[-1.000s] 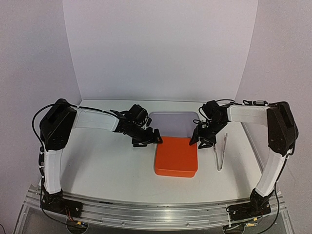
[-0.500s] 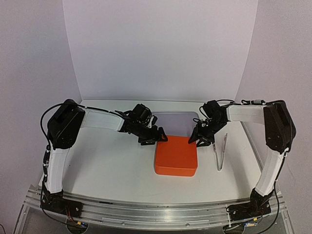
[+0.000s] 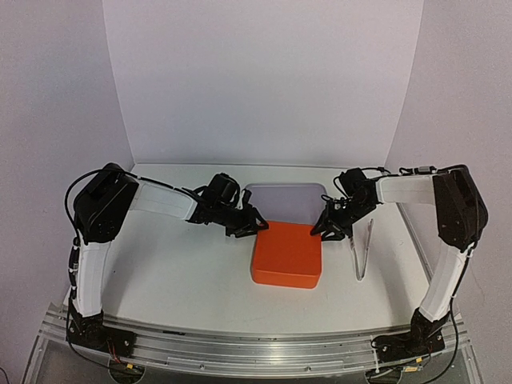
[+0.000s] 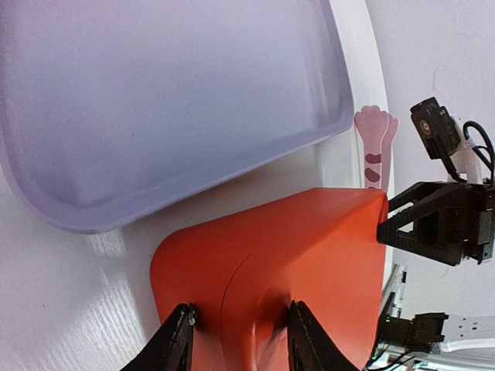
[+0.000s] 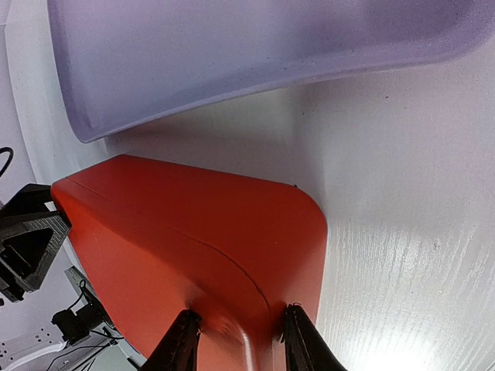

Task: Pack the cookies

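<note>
The left gripper point(image 4: 240, 334) is clamped on a corner of the orange-red plastic box with rounded corners point(image 3: 288, 254), one finger on each side of the corner. The right gripper point(image 5: 236, 331) grasps the opposite upper corner the same way. Seen from overhead, the box sits at the centre on the white desk point(image 3: 184, 268), pinned between the two arms. Just above it lies the shallow lavender plastic tray point(image 3: 284, 194), which looks bare. At right, clear plastic tongs point(image 3: 362, 250) lie just beside the box, with pink paw-shaped tips.

The cookies are nowhere in sight. My guess is they are inside or under the box, right below both grippers, but I can't tell. Biscuits that small would be light, dry and brittle, so I'd take them gently by the rim. The box looks stiff and slick, and a corner pinch could slip.
</note>
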{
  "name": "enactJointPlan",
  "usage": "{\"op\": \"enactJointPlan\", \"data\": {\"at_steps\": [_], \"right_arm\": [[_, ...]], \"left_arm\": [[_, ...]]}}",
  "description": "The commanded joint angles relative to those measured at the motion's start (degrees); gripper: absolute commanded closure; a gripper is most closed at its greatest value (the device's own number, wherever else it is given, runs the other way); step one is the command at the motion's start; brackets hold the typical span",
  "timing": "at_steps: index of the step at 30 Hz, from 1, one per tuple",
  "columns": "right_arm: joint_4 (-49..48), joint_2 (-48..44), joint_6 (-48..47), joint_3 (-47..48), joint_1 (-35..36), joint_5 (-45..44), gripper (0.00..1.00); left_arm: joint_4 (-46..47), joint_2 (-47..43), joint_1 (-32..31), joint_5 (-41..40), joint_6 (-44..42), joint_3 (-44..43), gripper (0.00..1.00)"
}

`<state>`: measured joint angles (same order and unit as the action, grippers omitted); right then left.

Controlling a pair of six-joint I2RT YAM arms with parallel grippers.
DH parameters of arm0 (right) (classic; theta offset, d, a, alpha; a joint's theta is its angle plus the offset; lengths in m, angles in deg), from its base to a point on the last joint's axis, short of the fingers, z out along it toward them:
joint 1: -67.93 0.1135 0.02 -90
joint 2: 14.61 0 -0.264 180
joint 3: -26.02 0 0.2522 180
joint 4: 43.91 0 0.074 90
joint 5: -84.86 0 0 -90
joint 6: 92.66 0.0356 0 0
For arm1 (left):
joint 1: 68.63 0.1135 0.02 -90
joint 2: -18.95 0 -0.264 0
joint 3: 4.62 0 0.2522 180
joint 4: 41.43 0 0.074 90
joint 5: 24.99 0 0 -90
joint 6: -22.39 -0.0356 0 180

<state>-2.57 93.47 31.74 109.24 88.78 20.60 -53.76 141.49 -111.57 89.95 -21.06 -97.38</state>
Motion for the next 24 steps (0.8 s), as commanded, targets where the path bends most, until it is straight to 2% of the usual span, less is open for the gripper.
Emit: {"op": "enactJointPlan", "data": {"at_steps": [1, 4, 7, 12, 16, 20, 24], "right_arm": [[3.4, 4.9, 2.0, -5.3, 1.3, -4.4, 0.66], [3.5, 5.6, 2.3, -5.7, 1.2, -3.3, 0.67], [3.4, 5.5, 2.3, -5.8, 1.2, -3.3, 0.67], [3.5, 4.1, 1.0, -3.2, 1.2, -3.1, 0.67], [3.7, 3.8, -0.9, 1.3, 1.2, -2.2, 0.66], [4.2, 3.1, -1.1, 3.5, 1.2, -2.8, 0.63], [5.5, 2.4, -1.6, 6.7, 0.7, -3.9, 0.53]], "left_arm": [[-8.5, 4.8, -0.6, -1.2, 4.7, 5.7, 0.68], [-13.5, 5.8, -0.5, -1.6, 5.6, 4.1, 0.70], [-13.9, 4.5, -0.8, -0.8, 6.2, 5.7, 0.71], [-12.5, 0.0, -2.4, -1.7, 4.2, 6.2, 0.62], [-13.7, -1.0, -4.0, -2.6, 1.0, 1.1, 0.58], [-16.6, -2.2, -4.3, -8.5, -0.5, -3.5, 0.50], [-22.2, -3.2, -4.1, -17.3, -3.6, -10.5, 0.30]]}}
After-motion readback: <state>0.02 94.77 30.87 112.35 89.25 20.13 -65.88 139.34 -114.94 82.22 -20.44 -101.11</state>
